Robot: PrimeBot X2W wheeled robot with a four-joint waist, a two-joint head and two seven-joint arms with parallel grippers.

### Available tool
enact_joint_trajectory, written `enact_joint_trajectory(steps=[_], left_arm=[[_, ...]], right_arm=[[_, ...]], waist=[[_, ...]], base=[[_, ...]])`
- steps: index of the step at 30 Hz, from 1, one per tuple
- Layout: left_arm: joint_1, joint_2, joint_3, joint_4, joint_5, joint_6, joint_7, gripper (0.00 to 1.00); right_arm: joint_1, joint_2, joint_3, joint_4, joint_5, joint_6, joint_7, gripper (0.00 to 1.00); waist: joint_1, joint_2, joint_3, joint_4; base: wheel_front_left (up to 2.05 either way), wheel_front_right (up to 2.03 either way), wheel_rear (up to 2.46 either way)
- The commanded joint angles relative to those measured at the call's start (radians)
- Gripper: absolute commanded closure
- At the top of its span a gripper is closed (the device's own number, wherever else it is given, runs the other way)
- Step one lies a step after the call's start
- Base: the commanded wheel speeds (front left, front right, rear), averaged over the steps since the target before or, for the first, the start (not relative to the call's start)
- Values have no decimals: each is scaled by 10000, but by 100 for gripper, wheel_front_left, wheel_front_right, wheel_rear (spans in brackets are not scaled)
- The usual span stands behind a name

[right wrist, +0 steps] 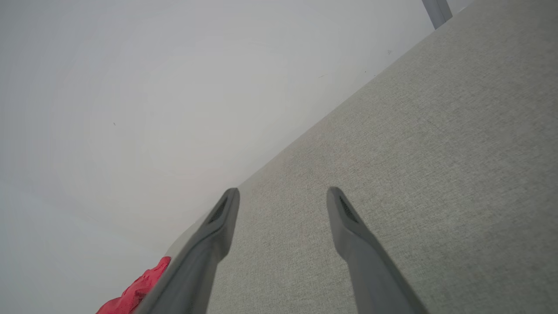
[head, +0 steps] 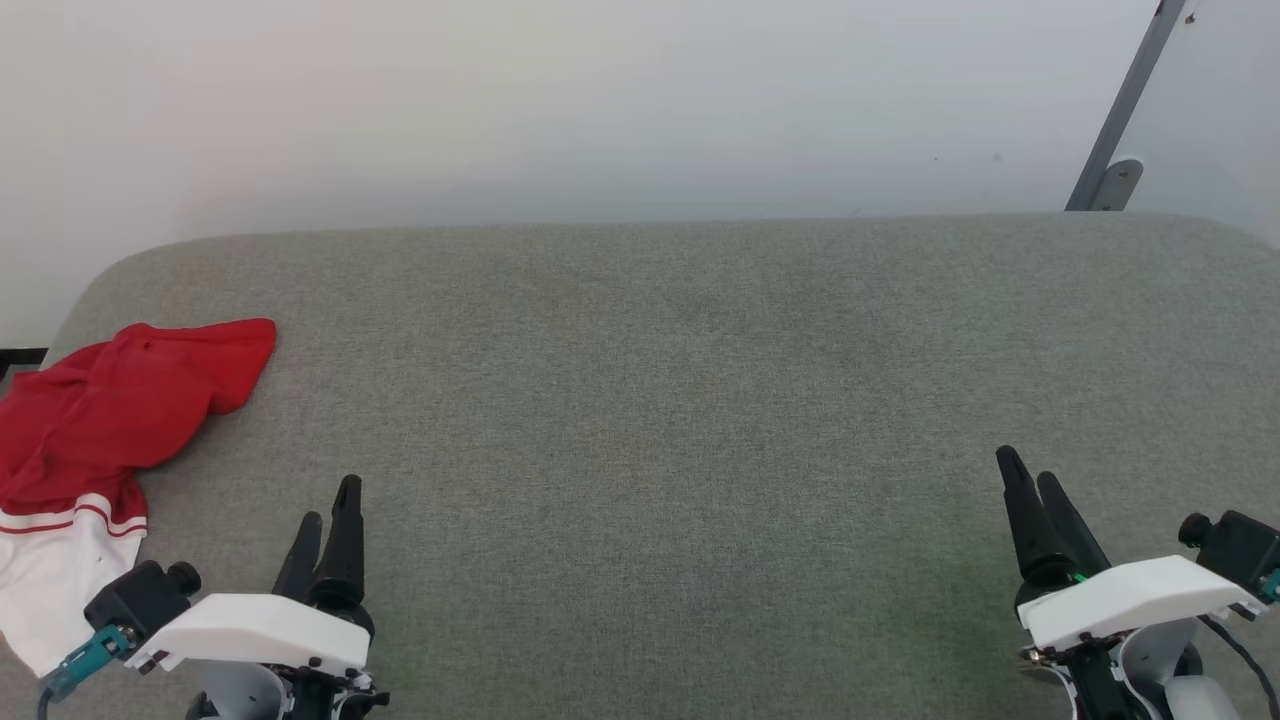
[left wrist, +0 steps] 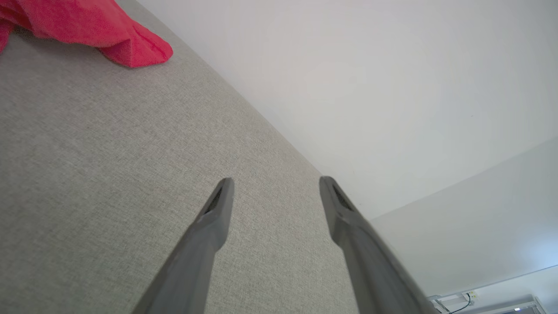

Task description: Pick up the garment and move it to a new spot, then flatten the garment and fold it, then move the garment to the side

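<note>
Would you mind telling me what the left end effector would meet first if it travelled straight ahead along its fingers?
Probably the grey fabric-covered surface itself, or the white wall beyond; depth is unclear. The left end effector points past the crumpled red-and-white garment, off to its left.

Looks like a robotics lab or test room to me: a bare white wall (head: 600, 100), a wide surface (head: 700, 330) upholstered in plain grey fabric, a slanted metal strut (head: 1128, 100) (grey, bracketed at its foot), and a robot's left hand (head: 330, 500) and right hand (head: 1027, 465) poised above the fabric.
</note>
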Motion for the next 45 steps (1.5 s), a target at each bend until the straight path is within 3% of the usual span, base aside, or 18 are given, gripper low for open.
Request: enact_joint_trajectory(steps=[1, 45], left_arm=[[-206, 58, 14, -146, 212, -42, -76, 0], [-6, -416, 503, 141, 5014, -1296, -1273, 0]], right_arm=[[-211, -63, 47, -131, -201, 37, -84, 0], [-205, -239, 430, -379, -4542, 47, -899, 0]], waist=[[0, -1, 0, 0], [0, -1, -32, 13]], base=[[0, 0, 0], [0, 0, 0]])
